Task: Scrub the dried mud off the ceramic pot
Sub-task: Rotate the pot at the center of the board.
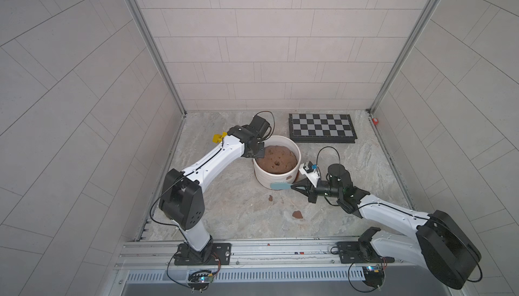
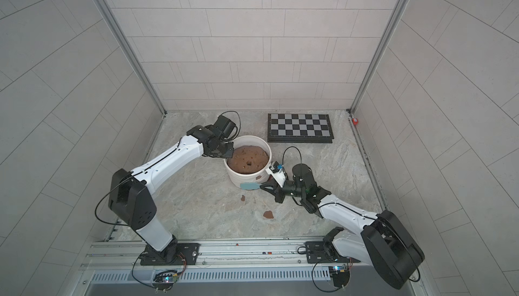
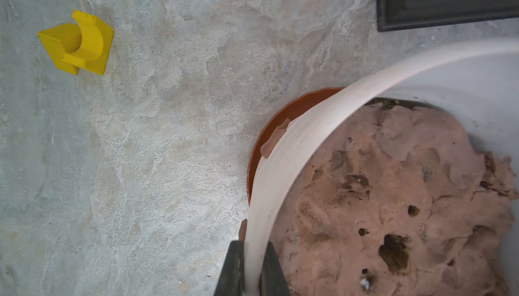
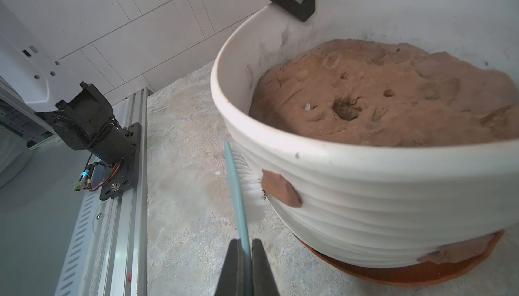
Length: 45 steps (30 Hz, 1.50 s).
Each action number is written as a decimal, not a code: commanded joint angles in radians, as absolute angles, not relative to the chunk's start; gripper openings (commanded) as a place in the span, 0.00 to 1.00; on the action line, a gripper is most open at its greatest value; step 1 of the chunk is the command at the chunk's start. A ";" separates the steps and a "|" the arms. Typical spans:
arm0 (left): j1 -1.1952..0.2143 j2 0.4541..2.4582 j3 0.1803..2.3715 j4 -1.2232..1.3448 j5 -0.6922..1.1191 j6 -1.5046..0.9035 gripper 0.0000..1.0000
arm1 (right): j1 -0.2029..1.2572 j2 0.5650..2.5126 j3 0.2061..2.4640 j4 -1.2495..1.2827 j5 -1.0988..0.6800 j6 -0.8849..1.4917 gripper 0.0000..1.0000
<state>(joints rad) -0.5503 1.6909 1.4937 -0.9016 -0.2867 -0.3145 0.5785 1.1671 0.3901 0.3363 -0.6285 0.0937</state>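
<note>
The pot [image 1: 264, 176] stands on a saucer [image 4: 407, 276] mid-tabletop [image 1: 224, 210], filled with soil [image 1: 276, 159]. The left end effector [image 3: 252, 263] is clenched on the pot's rim, one finger inside and one outside. The right end effector [image 4: 247, 252] grasps a teal brush [image 4: 237, 193] by its handle. The bristles press the pot's ribbed side just beside a mud blotch [image 4: 280, 188]. Another mud blotch sits low on the wall, by the saucer. Two mud flakes [image 1: 297, 214] lie on the tabletop in front of the pot.
</note>
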 commanded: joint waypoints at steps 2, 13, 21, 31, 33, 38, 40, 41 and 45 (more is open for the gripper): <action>-0.554 1.734 1.500 -0.955 -0.257 -0.247 0.00 | 0.581 1.205 0.375 0.373 -0.482 0.111 0.00; -0.551 1.757 1.531 -0.960 -0.244 -0.199 0.00 | 0.601 1.223 0.328 0.371 -0.481 0.129 0.00; -0.547 1.777 1.553 -0.965 -0.240 -0.163 0.00 | 0.643 1.200 0.300 0.353 -0.509 0.137 0.00; -0.521 1.789 1.590 -0.978 -0.191 -0.082 0.00 | 0.696 1.081 0.260 0.333 -0.587 0.136 0.00; -0.516 1.791 1.593 -0.977 -0.176 -0.065 0.00 | 0.696 1.066 0.259 0.339 -0.636 0.141 0.00; -0.505 1.805 1.619 -0.989 -0.152 -0.023 0.00 | 0.696 1.028 0.257 0.349 -0.662 0.162 0.00; -0.501 1.809 1.624 -0.990 -0.144 -0.017 0.00 | 0.696 1.016 0.259 0.365 -0.668 0.169 0.00; -0.499 1.810 1.627 -0.991 -0.138 -0.011 0.00 | 0.695 1.007 0.260 0.376 -0.669 0.174 0.00; -0.493 1.810 1.631 -0.994 -0.125 0.010 0.00 | 0.690 0.994 0.268 0.410 -0.664 0.188 0.00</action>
